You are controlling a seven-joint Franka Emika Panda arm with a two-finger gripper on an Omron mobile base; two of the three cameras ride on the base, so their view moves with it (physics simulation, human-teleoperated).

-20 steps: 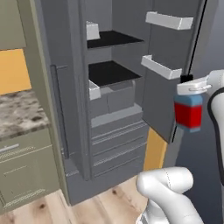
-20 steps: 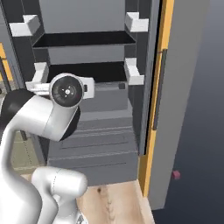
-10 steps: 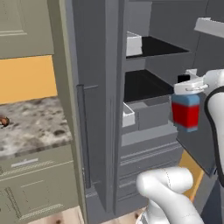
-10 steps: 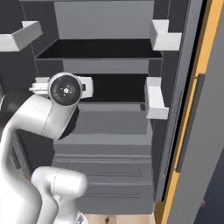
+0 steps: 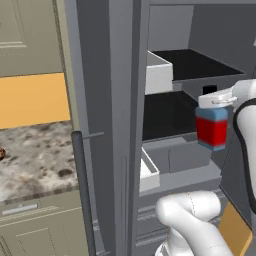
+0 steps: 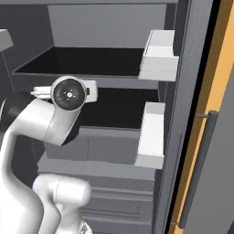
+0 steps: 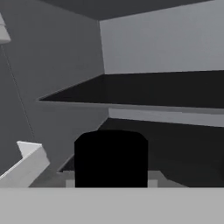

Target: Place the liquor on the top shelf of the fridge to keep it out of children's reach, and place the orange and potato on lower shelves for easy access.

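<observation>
The liquor (image 5: 212,127), a squat square bottle with glossy red lower body, light blue shoulder and black cap, is being held upright at the right of the left base view, in front of the open fridge (image 5: 120,125). The gripper (image 5: 216,100) is being kept clamped on the liquor at its neck; the fingers themselves are being hidden by the white hand. In the hand view the black cap (image 7: 110,158) is being seen as a dark rounded block at bottom centre, cut off below by the light grey band of the hand.

The fridge interior is matte grey, with the top shelf (image 6: 87,61) and a lower shelf (image 6: 119,109) showing as flat dark slabs. White boxy bins (image 6: 157,55) are being seen at the shelf ends, one just left of the bottle in the left base view (image 5: 159,72). A dark vertical bar handle (image 5: 84,190) is standing at lower left there, beside a speckled stone counter (image 5: 35,155).

In the right base view the bottle is being blocked by the arm's round white wrist.
</observation>
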